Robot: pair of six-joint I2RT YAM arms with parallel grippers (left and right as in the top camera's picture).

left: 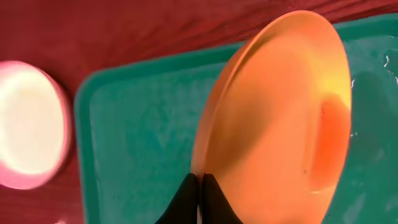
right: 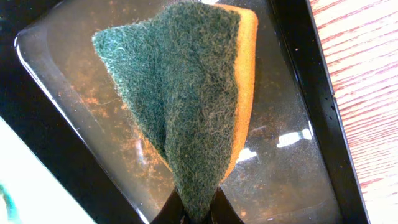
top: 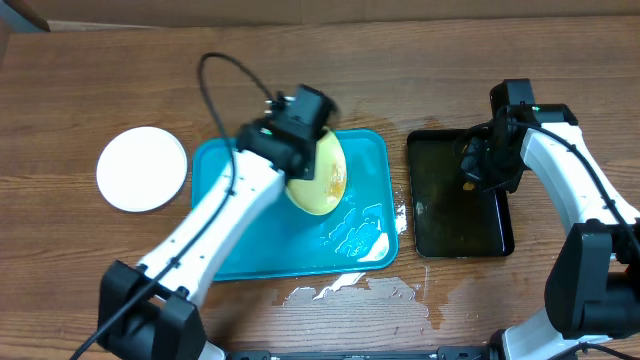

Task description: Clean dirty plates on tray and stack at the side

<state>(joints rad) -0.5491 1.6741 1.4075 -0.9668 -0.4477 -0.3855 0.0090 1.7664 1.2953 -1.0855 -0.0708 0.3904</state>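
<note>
Plates appear in two places from overhead. A pale yellow round shallow plate [top: 318,178] stands tilted on edge over the large turquoise rectangular plastic tray [top: 290,250], with the white left arm [top: 215,215] reaching to its left rim. Whether its lower edge touches the tray cannot be told. A white round plate [top: 142,168] lies flat on the brown wooden table [top: 80,80], just left of the tray and apart from it. Wet foamy puddles [top: 360,240] sit in the tray's near right corner and on the table in front of it. A narrower black rectangular tray [top: 450,215] lies to the right, and the right arm ends above its far part.

From the left wrist, the left gripper [left: 199,186] has its dark fingers pinched almost together on the yellow plate's rim. The plate looks orange here, with a darker patch on its face, and the tray is beneath it.

From the right wrist, the right gripper [right: 198,214] is clamped tight on a corner of a green-and-yellow scouring sponge [right: 186,93], which hangs over the black tray's wet floor.
</note>
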